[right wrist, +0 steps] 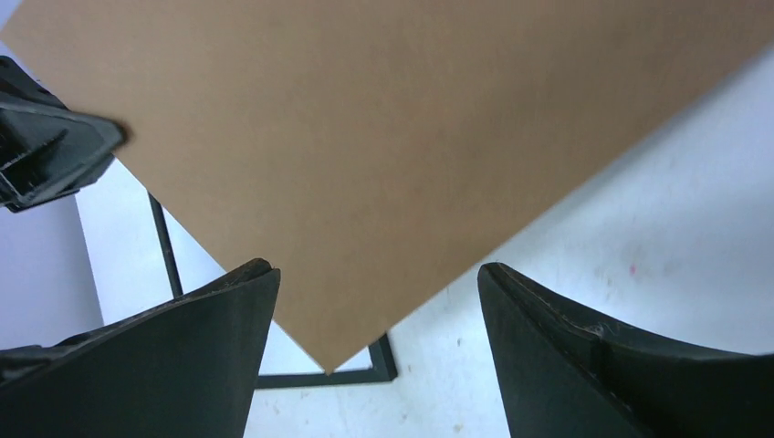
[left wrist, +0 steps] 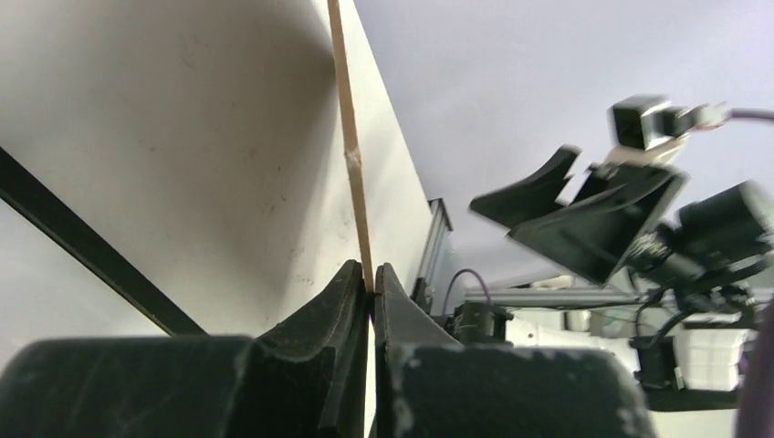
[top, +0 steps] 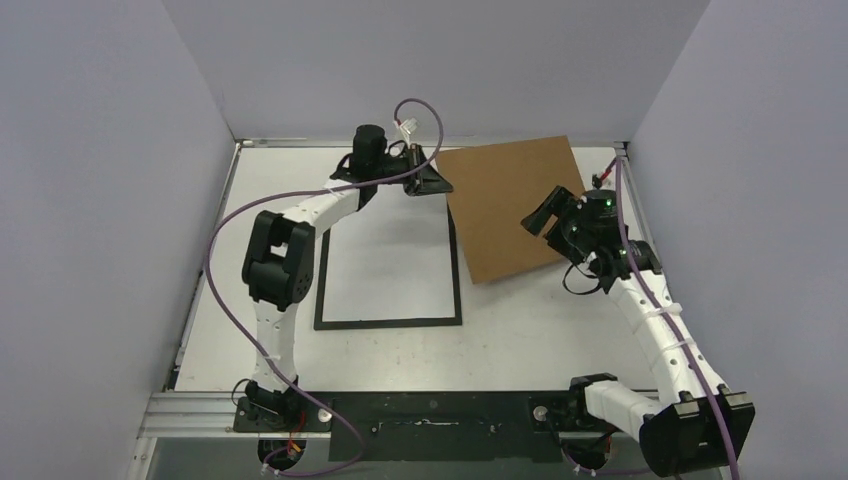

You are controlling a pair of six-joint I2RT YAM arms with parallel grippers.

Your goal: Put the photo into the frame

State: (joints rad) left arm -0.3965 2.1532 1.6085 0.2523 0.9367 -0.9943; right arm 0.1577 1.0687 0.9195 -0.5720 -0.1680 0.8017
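Clamped the left gripper on the brown backing at the frame's far right corner; hung the right gripper, fingers spread, right of the frame; showed what looked like the photo pale side up inside the frame; called for squaring before lowering.

Lab test booth: plain grey walls around a white table (aluminium rail edge)

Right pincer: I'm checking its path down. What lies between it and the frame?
The brown cardboard backing, pinched at one edge by the left pincer; the right wrist view shows it over the frame beneath the open right pincer.
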